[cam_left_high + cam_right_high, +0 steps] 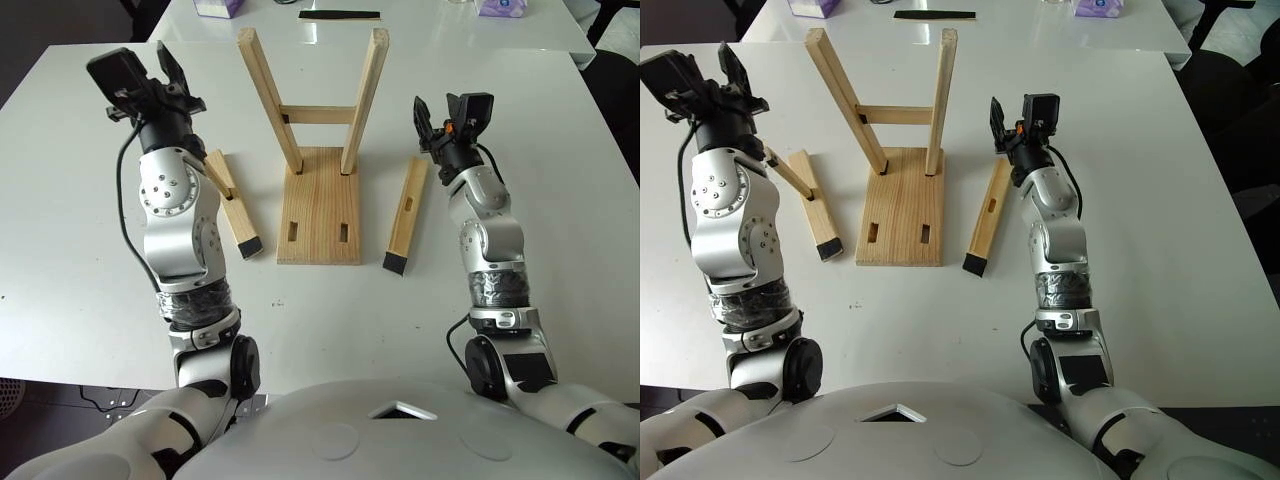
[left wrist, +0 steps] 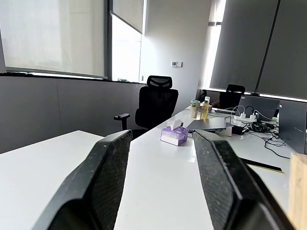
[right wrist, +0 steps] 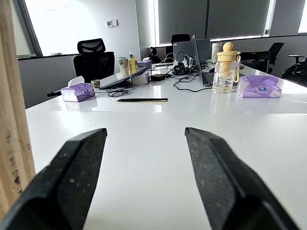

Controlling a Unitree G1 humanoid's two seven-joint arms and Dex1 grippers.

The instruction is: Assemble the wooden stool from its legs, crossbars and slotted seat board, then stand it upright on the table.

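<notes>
The slotted seat board [image 1: 320,208] lies flat mid-table. Two legs [image 1: 268,97] joined by a crossbar [image 1: 318,114] stand plugged into its far slots, leaning away; its two near slots are bare. A loose leg [image 1: 407,214] lies to the right of the board. Another leg piece with a crossbar [image 1: 232,203] lies to the left. My left gripper [image 1: 172,72] is raised above the left piece, open and holding nothing. My right gripper [image 1: 433,120] hovers open just beyond the far end of the right leg, its fingers [image 3: 79,172] spread over bare tabletop.
A second white table [image 1: 400,25] joins behind, carrying tissue boxes [image 1: 218,8], a black strip [image 1: 339,15], a bottle [image 3: 225,67] and a laptop [image 3: 204,52]. Office chairs [image 2: 156,98] stand beyond. Bare tabletop lies in front of the board.
</notes>
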